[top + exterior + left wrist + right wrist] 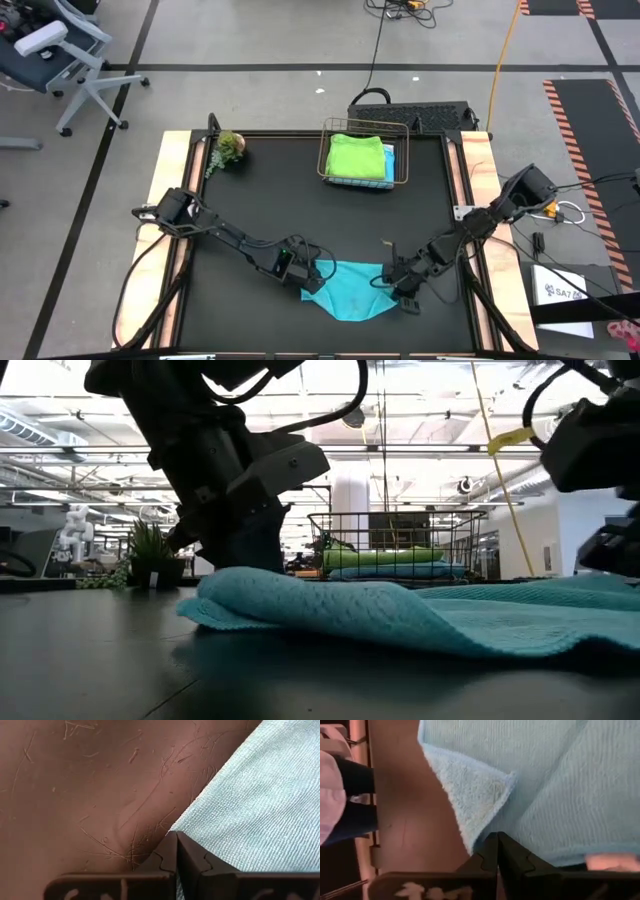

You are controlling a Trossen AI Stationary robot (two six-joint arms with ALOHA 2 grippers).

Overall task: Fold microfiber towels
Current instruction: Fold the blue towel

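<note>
A teal microfiber towel (348, 292) lies near the table's front edge, between my two grippers. My left gripper (313, 284) is shut at the towel's left corner. My right gripper (395, 287) is shut at its right side, where a corner flap (480, 790) lies folded over onto the cloth. A lime green towel (355, 155) rests folded on a sky blue one (390, 160) inside the wire basket (365, 180) at the back. My left gripper pinches the teal towel's left corner (181, 829) between its two fingertips, slanting down from the table's left. That end stands slightly raised (215, 588); the rest of the cloth lies slack on the table. My right gripper pinches the towel's right edge (507, 827) just beside the folded-over flap, slanting down from the table's right. How many layers it has, I cannot tell. The cloth around it lies on the table.
The wire basket stands at the back centre. A small green plant (230, 148) sits at the back left. Bare black tabletop (250, 220) stretches between the basket and the towel. Wooden strips (478, 180) border the table's left and right sides.
</note>
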